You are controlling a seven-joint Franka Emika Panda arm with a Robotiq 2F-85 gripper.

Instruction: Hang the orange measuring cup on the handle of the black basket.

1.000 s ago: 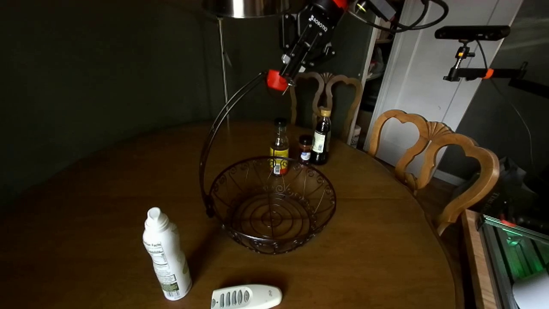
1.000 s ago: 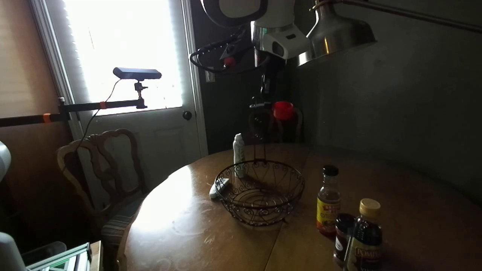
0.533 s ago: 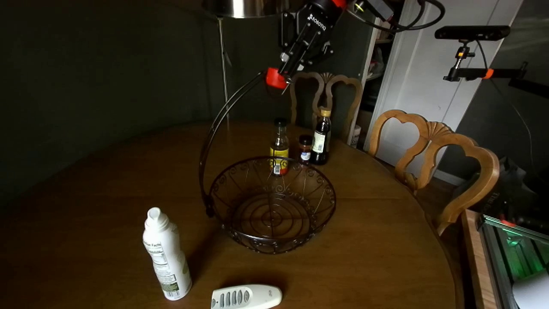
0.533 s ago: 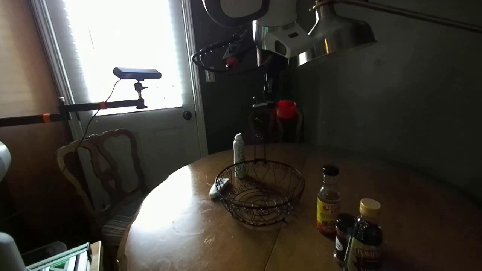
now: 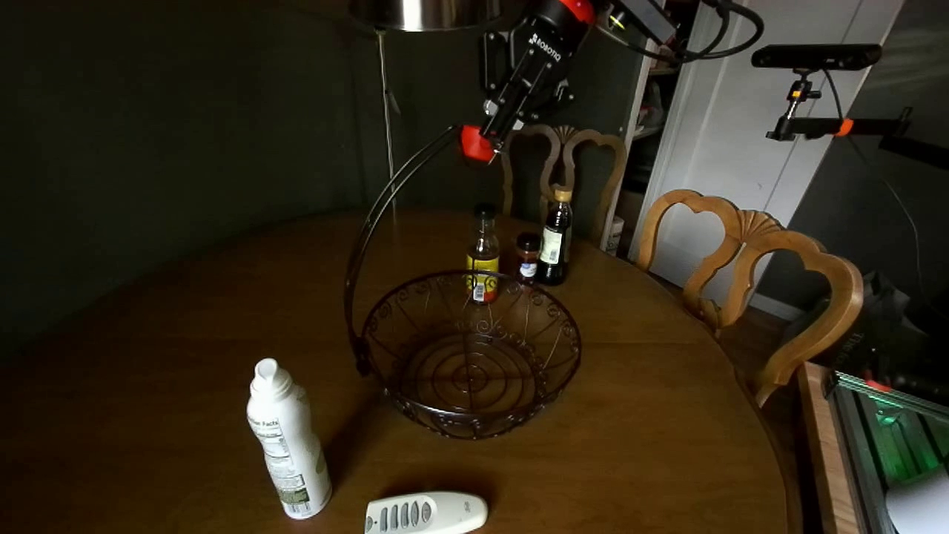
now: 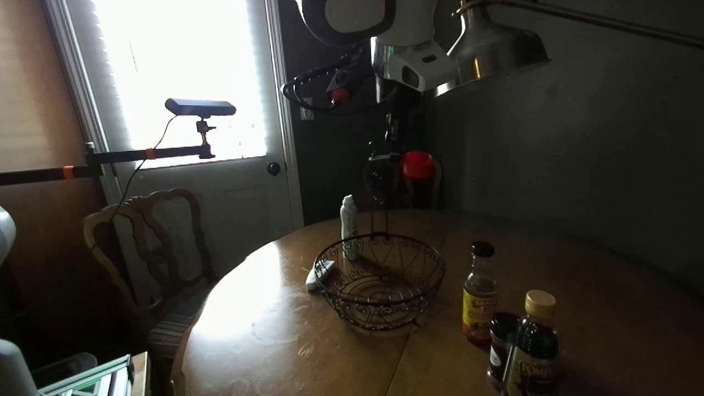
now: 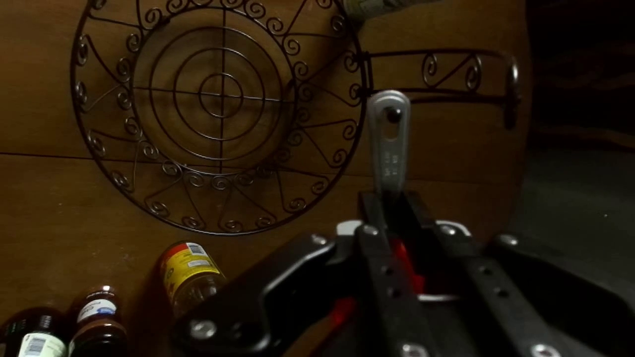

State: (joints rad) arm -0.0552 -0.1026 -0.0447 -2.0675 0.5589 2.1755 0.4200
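The measuring cup has a red-orange bowl [image 5: 474,144], which also shows in an exterior view [image 6: 418,165], and a flat silver handle [image 7: 389,144] with a slot at its end. My gripper [image 5: 492,141] is shut on the cup in the air above the table. In the wrist view the silver handle sticks out past the fingertips [image 7: 372,208], and the bowl is mostly hidden behind the fingers. The black wire basket [image 5: 474,417] stands on the table. Its handle [image 5: 348,289] arches up, its upper end close to the cup in that view. In the wrist view the basket handle [image 7: 512,74] runs behind the cup handle's tip and on to the right.
A white bottle [image 5: 285,437] and a white remote [image 5: 426,513] lie near the basket. A sauce bottle [image 6: 479,302], a small jar [image 6: 501,346] and a dark bottle [image 6: 536,341] stand on the other side. A metal lamp [image 6: 495,49] hangs close to the arm.
My gripper with the cup has shifted slightly, rising a little and then coming lower, and the cup's tilt has changed a bit. The basket has not moved.
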